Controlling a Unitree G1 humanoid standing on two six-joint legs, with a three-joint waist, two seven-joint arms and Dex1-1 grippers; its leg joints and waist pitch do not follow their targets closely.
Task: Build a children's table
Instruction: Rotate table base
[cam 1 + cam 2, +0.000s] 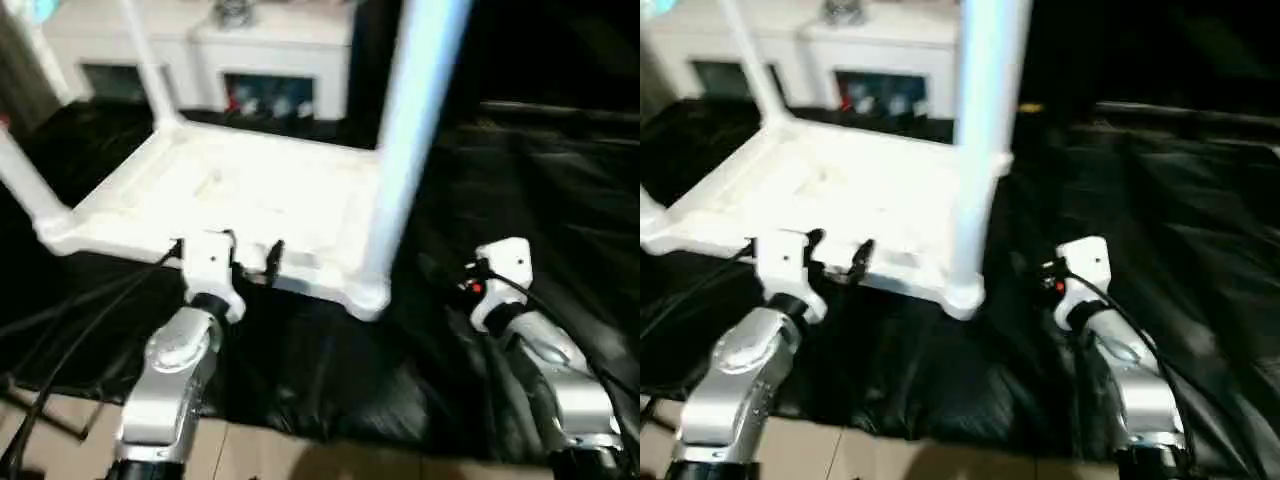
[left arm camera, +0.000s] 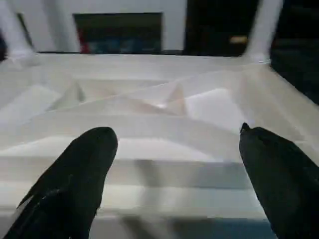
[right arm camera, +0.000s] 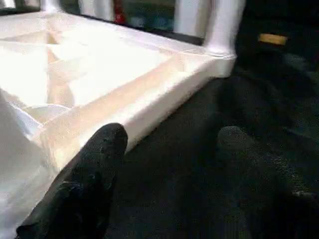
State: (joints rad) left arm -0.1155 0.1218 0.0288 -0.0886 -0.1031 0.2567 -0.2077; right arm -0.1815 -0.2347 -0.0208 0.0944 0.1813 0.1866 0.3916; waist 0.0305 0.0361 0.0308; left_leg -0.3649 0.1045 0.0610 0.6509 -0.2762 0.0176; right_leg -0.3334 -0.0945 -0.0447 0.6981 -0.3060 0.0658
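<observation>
Left eye view: children's table (image 1: 250,190) lies upside down on black sheet (image 1: 520,200), legs up. Left gripper (image 1: 228,252) gapes empty at its near rim; right gripper (image 3: 169,164), at 3 o'clock, open over sheet.

Dim, blurred views – white plastic glares brightly.

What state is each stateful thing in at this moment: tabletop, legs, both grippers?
tabletop: upside down on black sheeting, ribbed underside up.
legs: at least three standing upright in corner sockets.
left gripper: open, empty, at the tabletop's near rim.
right gripper: open, empty, over black sheeting beside the tabletop.
</observation>
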